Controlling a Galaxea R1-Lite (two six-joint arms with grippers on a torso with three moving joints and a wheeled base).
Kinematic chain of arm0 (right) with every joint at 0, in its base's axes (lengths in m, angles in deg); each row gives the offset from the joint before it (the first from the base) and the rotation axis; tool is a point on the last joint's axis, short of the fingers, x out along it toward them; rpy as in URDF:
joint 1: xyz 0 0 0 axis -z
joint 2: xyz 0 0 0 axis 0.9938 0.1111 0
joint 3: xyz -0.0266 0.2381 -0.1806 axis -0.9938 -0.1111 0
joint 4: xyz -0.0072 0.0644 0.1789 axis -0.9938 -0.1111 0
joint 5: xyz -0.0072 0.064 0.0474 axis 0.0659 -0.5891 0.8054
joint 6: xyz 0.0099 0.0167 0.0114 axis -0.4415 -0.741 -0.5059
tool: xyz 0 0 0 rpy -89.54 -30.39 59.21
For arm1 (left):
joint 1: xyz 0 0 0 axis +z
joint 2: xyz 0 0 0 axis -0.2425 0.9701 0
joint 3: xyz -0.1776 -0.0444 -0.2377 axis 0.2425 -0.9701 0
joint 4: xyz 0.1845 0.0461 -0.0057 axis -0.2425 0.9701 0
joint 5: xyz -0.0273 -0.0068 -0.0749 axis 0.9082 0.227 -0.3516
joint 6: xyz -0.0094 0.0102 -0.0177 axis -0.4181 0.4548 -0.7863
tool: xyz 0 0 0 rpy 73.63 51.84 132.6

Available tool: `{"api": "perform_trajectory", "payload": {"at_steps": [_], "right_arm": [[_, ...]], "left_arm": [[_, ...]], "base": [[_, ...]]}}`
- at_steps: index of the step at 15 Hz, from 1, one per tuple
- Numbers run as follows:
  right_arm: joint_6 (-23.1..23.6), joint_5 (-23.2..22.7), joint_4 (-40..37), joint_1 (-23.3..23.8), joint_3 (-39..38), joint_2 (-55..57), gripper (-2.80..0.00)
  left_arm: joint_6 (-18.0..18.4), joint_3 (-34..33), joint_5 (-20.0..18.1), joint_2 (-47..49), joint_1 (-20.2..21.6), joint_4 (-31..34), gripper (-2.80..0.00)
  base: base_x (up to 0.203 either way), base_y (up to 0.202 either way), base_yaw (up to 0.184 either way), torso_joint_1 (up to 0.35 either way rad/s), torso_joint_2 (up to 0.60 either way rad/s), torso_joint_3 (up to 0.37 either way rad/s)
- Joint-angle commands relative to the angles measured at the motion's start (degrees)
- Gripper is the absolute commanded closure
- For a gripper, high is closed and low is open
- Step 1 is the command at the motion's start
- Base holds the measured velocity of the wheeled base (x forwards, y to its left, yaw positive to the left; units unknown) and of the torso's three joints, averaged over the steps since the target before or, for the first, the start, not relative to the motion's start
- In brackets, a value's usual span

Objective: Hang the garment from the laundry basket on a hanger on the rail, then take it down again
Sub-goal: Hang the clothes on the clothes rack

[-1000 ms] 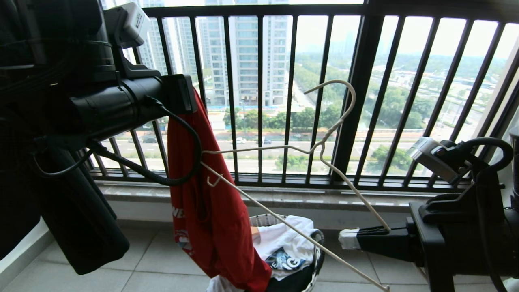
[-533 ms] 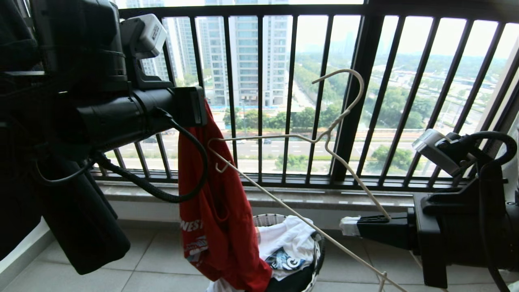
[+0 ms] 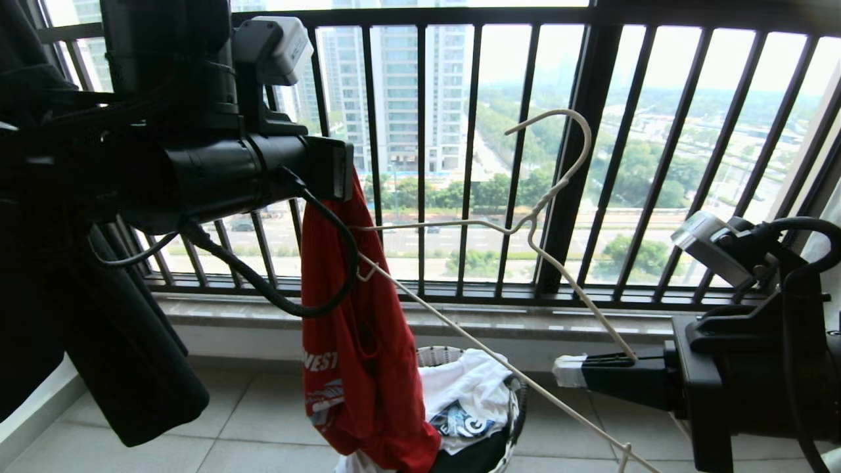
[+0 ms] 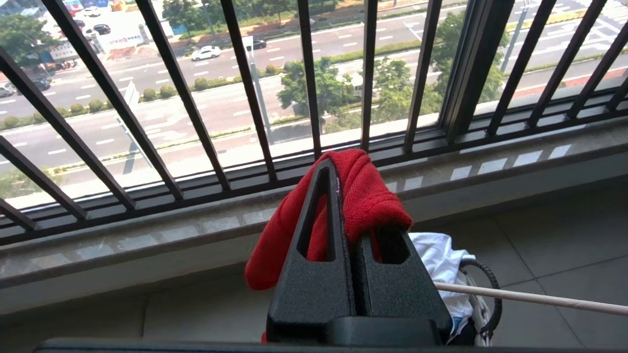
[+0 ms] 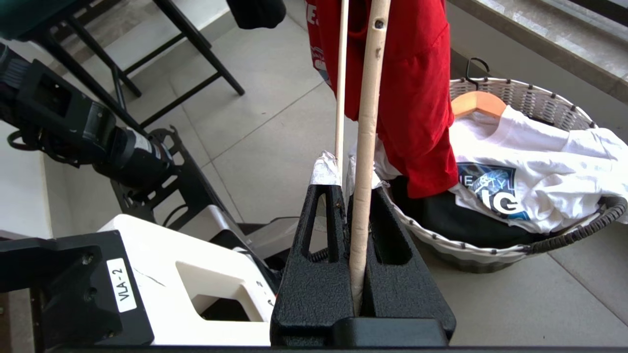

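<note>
Pinching red garment (image 4: 363, 196) in left claw (image 4: 351, 206), right claw (image 5: 349, 196) clamped on hanger (image 3: 525, 230)

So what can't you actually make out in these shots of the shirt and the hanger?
- Rail: in no view, so where the hanger will hang cannot be told.
- Hanger's far tip: head view, hidden behind the left arm's black cable, in front of the red T-shirt.
- Shirt print: head view, folded, only part of the lettering shows.
- Laundry basket: head view, bottom edge cuts it off.
- Left gripper: head view, its tips are hidden by the arm.
</note>
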Motion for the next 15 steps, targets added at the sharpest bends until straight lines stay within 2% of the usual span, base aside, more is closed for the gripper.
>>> {"api": "perform_trajectory", "payload": {"at_steps": [1, 3, 7, 10, 12, 15], "right_arm": [[0.0, -0.8, 0.1, 0.0, 0.0, -0.2, 0.0], [0.0, -0.8, 0.1, 0.0, 0.0, -0.6, 0.0], [-0.1, -0.9, 0.2, 0.0, 0.2, -0.9, 0.0], [-0.1, -0.7, 0.3, 0.0, 0.2, -0.8, 0.0], [0.0, 0.0, 0.4, 1.3, 0.4, -0.9, 0.0], [0.2, 1.1, 0.4, 2.4, 0.7, 0.1, 0.0]], "left_arm": [[0.7, 2.1, 0.1, 0.8, -0.9, 3.3, 0.0], [1.5, 3.1, 0.1, 0.9, -2.0, 6.5, 0.0], [1.3, 5.2, 0.1, 0.8, -6.0, 9.0, 0.0], [1.4, 7.4, 0.6, 2.9, -7.0, 9.7, 0.0], [1.1, 7.6, 1.2, 1.8, -8.9, 13.2, 0.0], [-0.9, 7.7, 6.7, 1.6, -12.6, 13.9, 0.0]], "base": [[0.0, 0.0, 0.0, 0.0, 0.0, 0.0], [0.0, 0.0, 0.0, 0.0, 0.0, 0.0], [0.0, 0.0, 0.0, 0.0, 0.0, 0.0], [0.0, 0.0, 0.0, 0.0, 0.0, 0.0], [0.0, 0.0, 0.0, 0.0, 0.0, 0.0], [0.0, 0.0, 0.0, 0.0, 0.0, 0.0]]}}
